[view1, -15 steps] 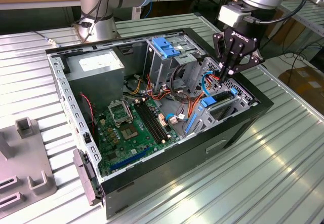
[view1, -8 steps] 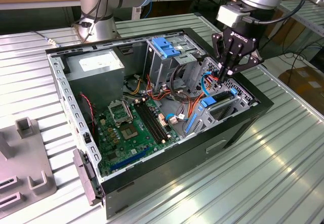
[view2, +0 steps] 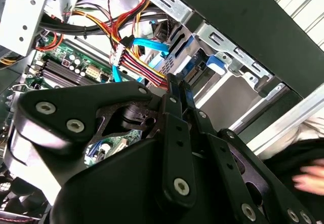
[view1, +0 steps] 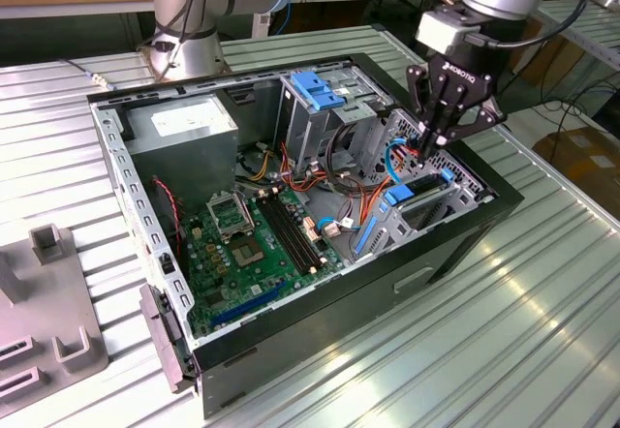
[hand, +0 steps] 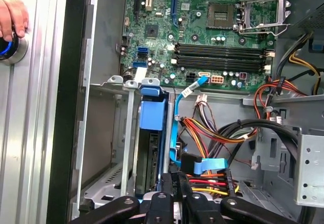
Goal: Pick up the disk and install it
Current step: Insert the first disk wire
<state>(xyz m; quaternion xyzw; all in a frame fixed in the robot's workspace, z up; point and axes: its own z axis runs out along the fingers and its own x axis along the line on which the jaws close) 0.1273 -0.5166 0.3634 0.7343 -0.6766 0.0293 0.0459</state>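
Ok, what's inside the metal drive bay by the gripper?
The disk, standing on edge with its blue rail showing. The gripper is by one end, but most of the disk is in view.

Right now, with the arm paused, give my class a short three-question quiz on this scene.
1. True or false: the computer case lies with its side open.
2. The gripper hangs above: A the motherboard, B the drive cage, C the bare table.
3. Fill in: the disk standing in the drive cage has ____ plastic rails.

Key: 1 true; 2 B; 3 blue.
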